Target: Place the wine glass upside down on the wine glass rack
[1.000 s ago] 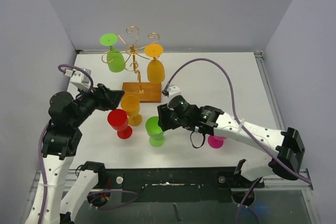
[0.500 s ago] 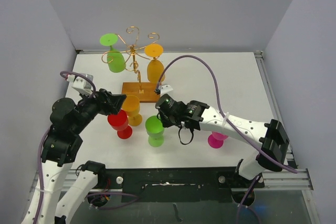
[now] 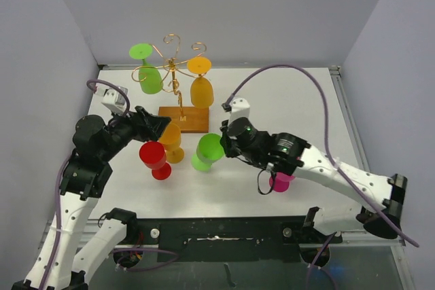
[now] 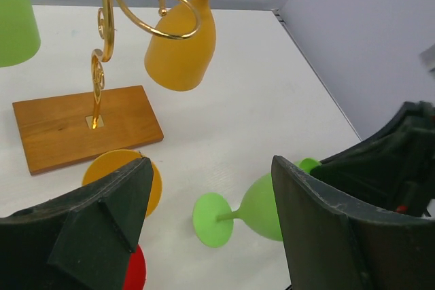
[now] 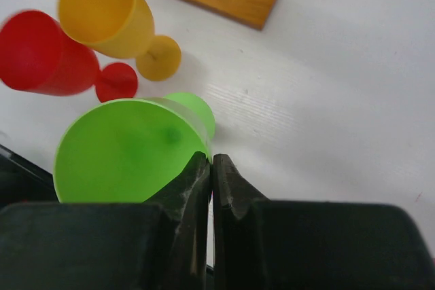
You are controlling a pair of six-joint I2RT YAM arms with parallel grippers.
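1. Right gripper: read it as nearly closed. Its fingers meet on the rim of the green glass, with the thin wall of the bowl pinched between the tips.
2. Green glass: you find it steeply tilted. The mouth is raised toward the closed fingers and the foot is low, over the table. The views do not settle whether the foot touches the surface. The glass sits in front of the rack, apart from its wooden base and clear of the wire arms.
3. Left gripper: treat it as wide open and holding nothing. It hovers above the red glass and the yellow glass. In the left wrist view its two fingers frame the foot and stem of the green glass, which lies beyond them.
4. Rack: it stands upright at the back centre of the table, with gold scroll arms spreading from a stem set in the base. Two glasses hang from it upside down. The second green glass hangs on the left arm and the orange glass on the right arm, with its bowl above the far edge of the base.
5. Red glass and yellow glass: both stand upright, just beside each other, left of the green glass. The yellow one is nearer the base.
6. Pink glass: you see only part of it, under the right arm at the front right.
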